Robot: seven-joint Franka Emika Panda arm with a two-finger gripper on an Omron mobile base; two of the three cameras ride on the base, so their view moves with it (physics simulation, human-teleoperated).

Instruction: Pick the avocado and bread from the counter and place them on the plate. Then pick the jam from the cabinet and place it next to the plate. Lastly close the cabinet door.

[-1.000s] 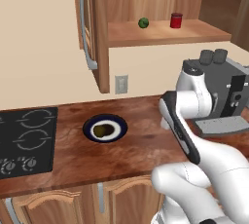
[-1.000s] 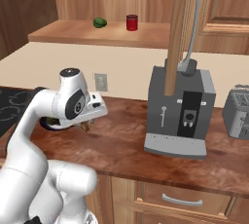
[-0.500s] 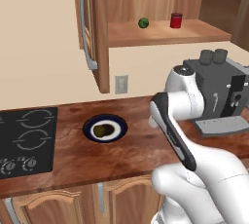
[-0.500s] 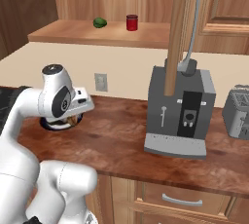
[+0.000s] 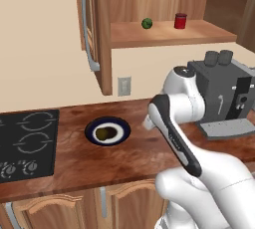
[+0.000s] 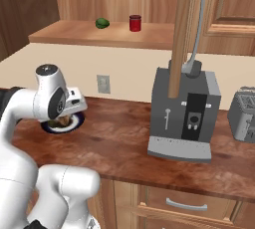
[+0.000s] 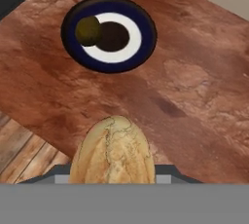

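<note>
My gripper [image 7: 113,173] is shut on the bread [image 7: 113,150], a tan crusty loaf held above the reddish wood counter [image 7: 194,86], a little short of the plate. The plate [image 7: 146,43] has a dark blue rim and a white ring around a dark centre. The dark olive avocado [image 7: 88,30] lies on its left side. In the left base view the hand hangs just right of the plate [image 5: 124,129] with the avocado [image 5: 103,133] on it. The red jam [image 5: 181,21] jar stands on the shelf of the open cabinet [image 5: 164,34]. The cabinet door [image 5: 92,29] stands swung out.
A green ball [image 5: 147,23] sits left of the jam on the shelf. A grey coffee machine [image 5: 224,98] stands on the counter to the right, a toaster [image 6: 244,121] beyond it. The black stovetop [image 5: 25,143] lies left of the plate. A wall socket [image 5: 123,86] is behind.
The arm has swung left along the counter with the bread in its grip, from near the coffee machine to just beside the plate. The avocado and jam have not moved.
</note>
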